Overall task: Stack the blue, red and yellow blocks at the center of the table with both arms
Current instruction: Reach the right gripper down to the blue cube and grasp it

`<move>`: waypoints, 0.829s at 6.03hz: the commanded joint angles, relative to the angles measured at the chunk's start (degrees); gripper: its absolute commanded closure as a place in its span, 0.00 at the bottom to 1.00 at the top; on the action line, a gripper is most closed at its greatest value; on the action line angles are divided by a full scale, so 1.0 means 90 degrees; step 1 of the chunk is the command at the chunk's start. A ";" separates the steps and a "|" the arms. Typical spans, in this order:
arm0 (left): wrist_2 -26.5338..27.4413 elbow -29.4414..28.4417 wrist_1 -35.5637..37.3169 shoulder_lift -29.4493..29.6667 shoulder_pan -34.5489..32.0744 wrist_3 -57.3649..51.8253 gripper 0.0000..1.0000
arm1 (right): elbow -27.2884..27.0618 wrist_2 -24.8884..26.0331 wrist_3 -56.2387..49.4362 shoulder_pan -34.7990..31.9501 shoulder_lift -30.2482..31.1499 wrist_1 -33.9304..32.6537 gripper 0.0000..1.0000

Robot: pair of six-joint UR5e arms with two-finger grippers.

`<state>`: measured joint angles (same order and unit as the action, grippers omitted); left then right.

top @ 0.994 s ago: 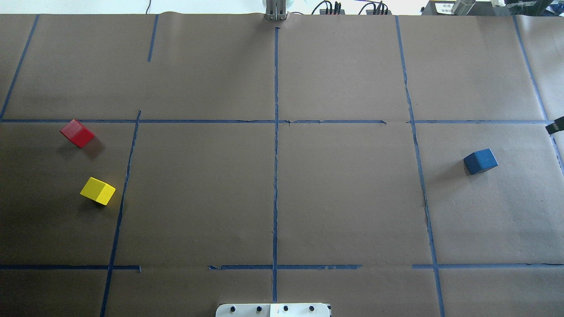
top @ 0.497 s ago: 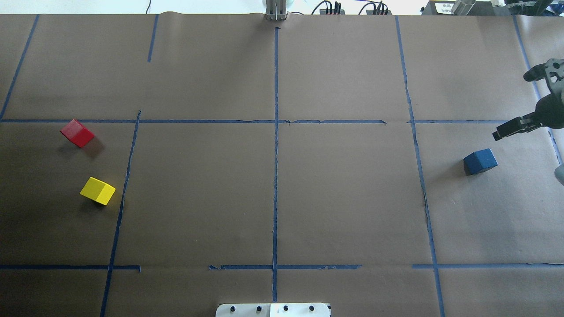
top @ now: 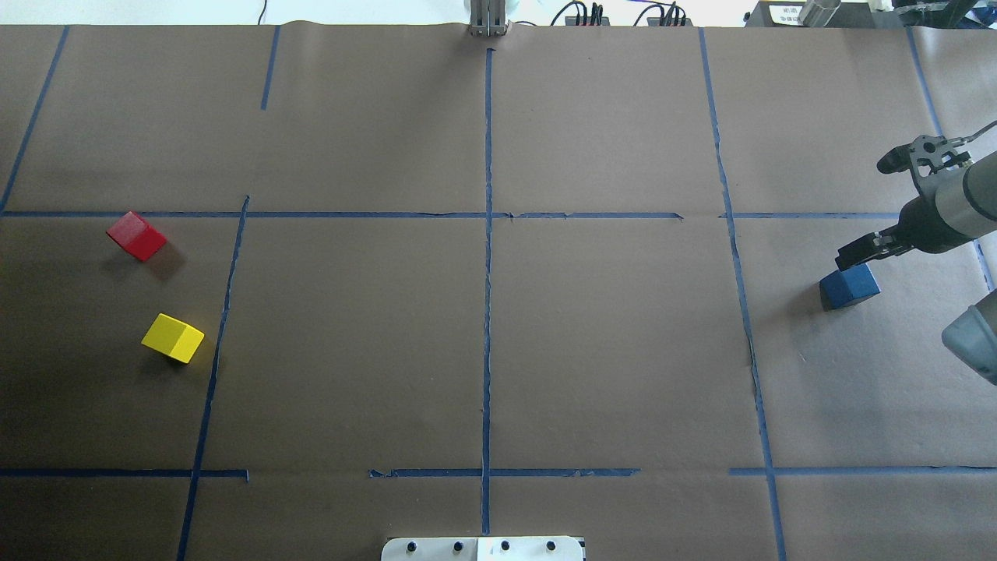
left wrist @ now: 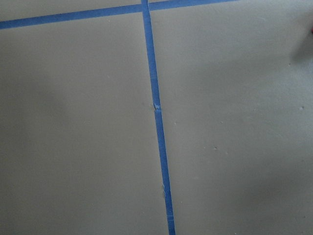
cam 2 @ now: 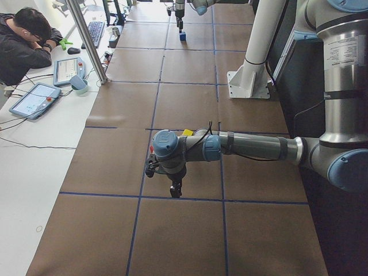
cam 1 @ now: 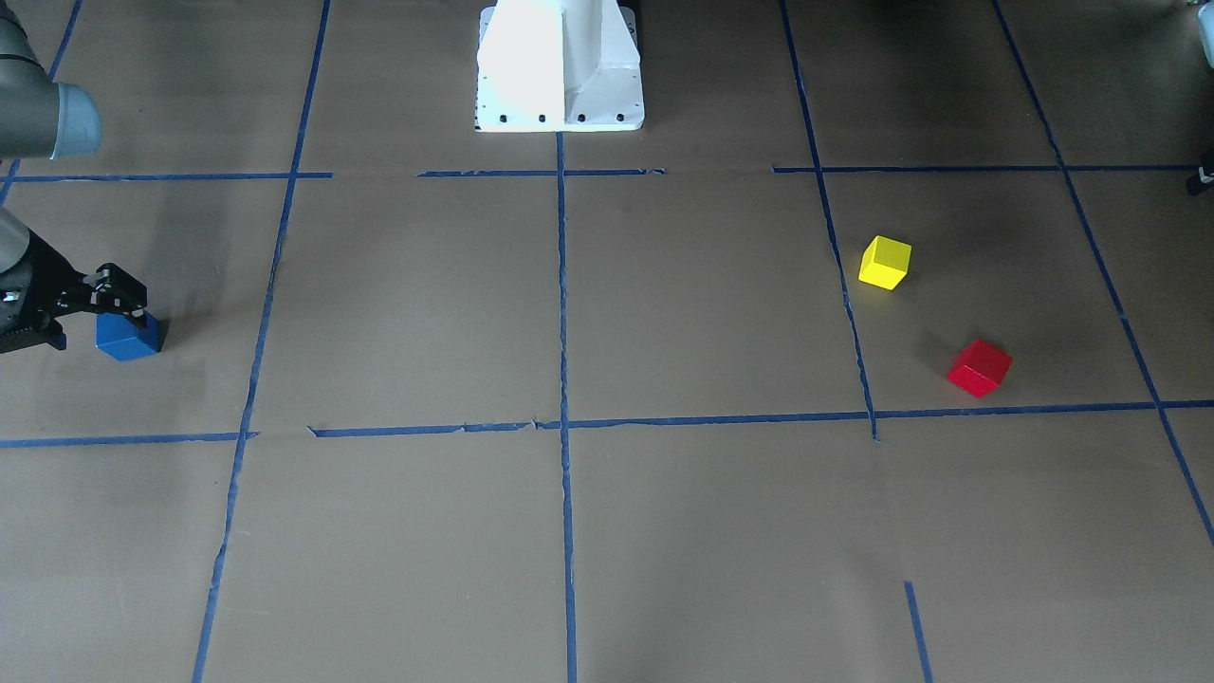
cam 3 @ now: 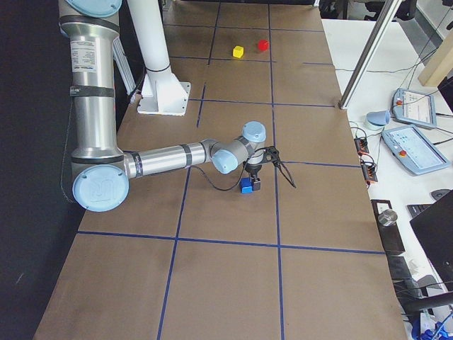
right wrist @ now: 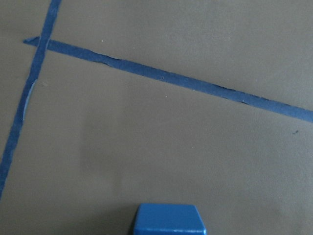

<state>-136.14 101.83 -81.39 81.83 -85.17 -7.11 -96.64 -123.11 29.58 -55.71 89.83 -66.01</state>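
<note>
While right fingers [top: 855, 253] hang spread just beside blue block [top: 849, 286] | left fingers [cam 2: 175, 189]: cannot tell

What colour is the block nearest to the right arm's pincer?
Blue. The block shows best in the right wrist-mounted view.

Matt paper and tape, smooth blocks, metal arm.
You see brown paper [top: 623, 351] that is matt and a little wrinkled, and on it blue tape [top: 487, 312], also matt, torn at some edges. The blue block [top: 849, 286], red block [top: 136, 236] and yellow block [top: 173, 338] have smooth faces with a weak shine. The right arm [cam 3: 163, 157] shows silver metal tubes and blue-grey, plastic-looking joint caps [cam 3: 99, 191]; the white base [cam 1: 560, 66] looks glossy.
</note>
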 commanded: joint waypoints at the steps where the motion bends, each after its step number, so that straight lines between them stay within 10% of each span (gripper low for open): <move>1: 0.0000 -0.0025 0.0000 0.0000 0.0000 -0.0001 0.00 | 0.0247 0.0056 0.0005 0.0174 0.0009 0.0001 0.00; 5: 0.0000 -0.0035 -0.0010 0.0000 0.0000 -0.0001 0.00 | 0.0405 0.0056 0.0014 0.0389 -0.0060 0.0001 0.10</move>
<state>-136.14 101.52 -81.47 81.83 -85.17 -7.12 -93.39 -122.63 29.64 -52.57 89.34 -66.00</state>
